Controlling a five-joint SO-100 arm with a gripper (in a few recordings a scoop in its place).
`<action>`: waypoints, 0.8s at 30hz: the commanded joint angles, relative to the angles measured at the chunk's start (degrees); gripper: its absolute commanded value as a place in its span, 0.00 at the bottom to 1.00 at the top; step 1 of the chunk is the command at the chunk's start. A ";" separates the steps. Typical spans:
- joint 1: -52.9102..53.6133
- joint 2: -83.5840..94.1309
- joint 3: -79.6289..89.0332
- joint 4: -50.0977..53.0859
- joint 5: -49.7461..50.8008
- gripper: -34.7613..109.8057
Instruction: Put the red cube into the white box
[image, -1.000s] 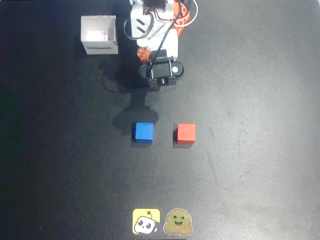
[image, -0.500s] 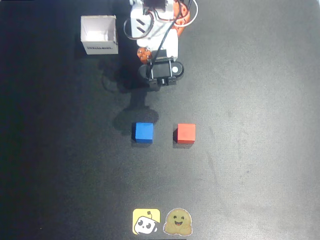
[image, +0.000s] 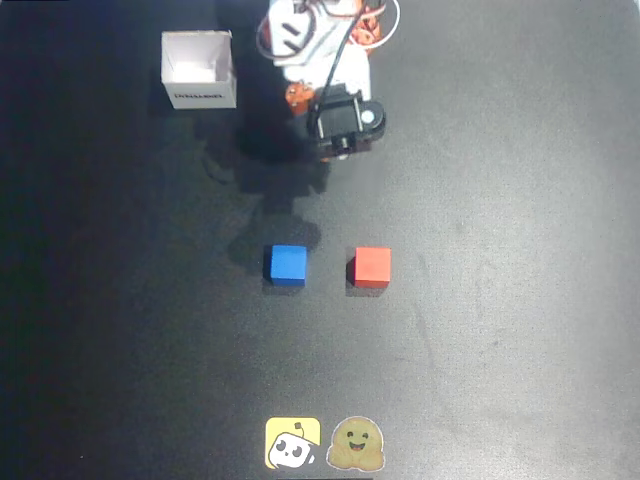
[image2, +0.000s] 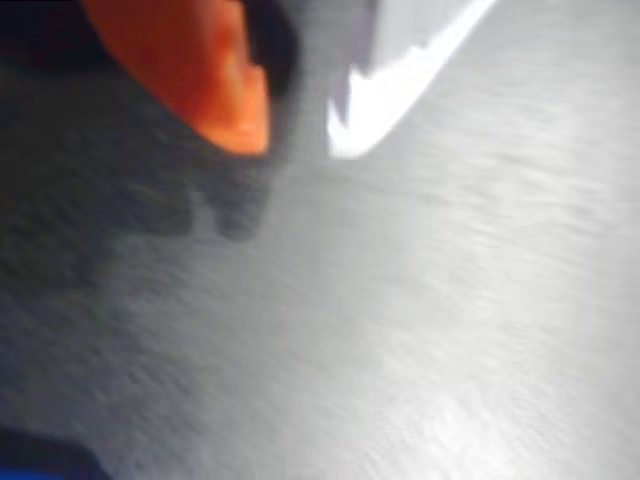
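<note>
The red cube (image: 371, 267) rests on the dark table, right of centre in the overhead view. The white box (image: 199, 68) stands at the top left, its mouth facing up and dark print on its near wall. My gripper (image: 338, 150) hangs near the arm's base, well above the red cube in the picture and to the right of the box. In the blurred wrist view the gripper (image2: 298, 143) shows an orange finger (image2: 225, 90) and a white finger (image2: 400, 80). A narrow gap lies between their tips, with nothing in it.
A blue cube (image: 287, 264) sits just left of the red one, and a blue corner (image2: 40, 465) shows low in the wrist view. Two stickers (image: 325, 444) lie at the table's near edge.
The arm's head has swung to the right and slightly toward the top of the overhead view. Both cubes and the box stay where they were.
</note>
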 joint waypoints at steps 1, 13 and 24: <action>-1.49 -7.21 -5.45 -3.60 1.05 0.27; -5.89 -45.35 -25.58 -16.44 3.96 0.37; -10.72 -68.99 -38.50 -22.59 10.99 0.40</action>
